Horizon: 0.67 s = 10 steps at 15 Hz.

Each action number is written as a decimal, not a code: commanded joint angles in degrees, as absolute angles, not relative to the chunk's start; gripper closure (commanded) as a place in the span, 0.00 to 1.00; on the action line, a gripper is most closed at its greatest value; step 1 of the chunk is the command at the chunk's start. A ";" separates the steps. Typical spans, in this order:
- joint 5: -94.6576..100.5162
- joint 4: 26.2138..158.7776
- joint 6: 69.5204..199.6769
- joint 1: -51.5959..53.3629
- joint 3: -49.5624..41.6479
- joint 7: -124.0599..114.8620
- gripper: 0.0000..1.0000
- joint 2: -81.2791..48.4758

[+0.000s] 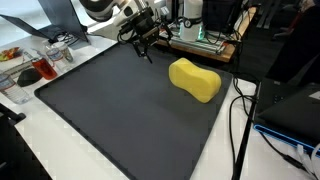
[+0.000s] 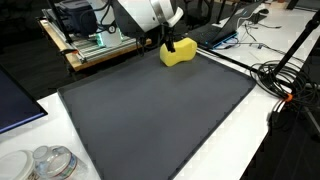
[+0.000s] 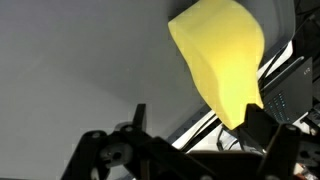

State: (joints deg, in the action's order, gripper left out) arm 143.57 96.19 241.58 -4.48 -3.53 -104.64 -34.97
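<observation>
A yellow, peanut-shaped sponge [image 1: 195, 78] lies on the dark grey mat [image 1: 120, 110] near its far right corner; it also shows as the yellow sponge [image 2: 178, 52] at the mat's [image 2: 160, 115] far edge. My gripper [image 1: 140, 40] hangs open well above the mat, a short way beside the sponge, with nothing between its fingers. From another angle the gripper [image 2: 168, 42] shows in front of the sponge's near end. In the wrist view the sponge [image 3: 220, 55] fills the upper right, its lower tip close to one dark fingertip [image 3: 255, 120]; the gripper [image 3: 195, 114] is apart from it.
A wooden rack with electronics [image 1: 200, 40] stands behind the mat. Clear plastic containers [image 1: 45, 65] and a food tray [image 1: 10, 55] sit at one side. Black cables [image 1: 240, 115] run along the white table; more cables [image 2: 285, 80] and jars [image 2: 50, 163] lie nearby.
</observation>
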 commanded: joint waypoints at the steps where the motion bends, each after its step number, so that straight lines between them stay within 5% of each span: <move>1: 144.18 106.65 240.12 0.33 -9.36 -104.49 0.00 -25.88; 10: 144.27 123.35 237.22 38.57 -44.37 -120.69 0.00 -13.18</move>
State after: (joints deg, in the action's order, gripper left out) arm 143.56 117.90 240.24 27.28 -35.85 -112.20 -19.09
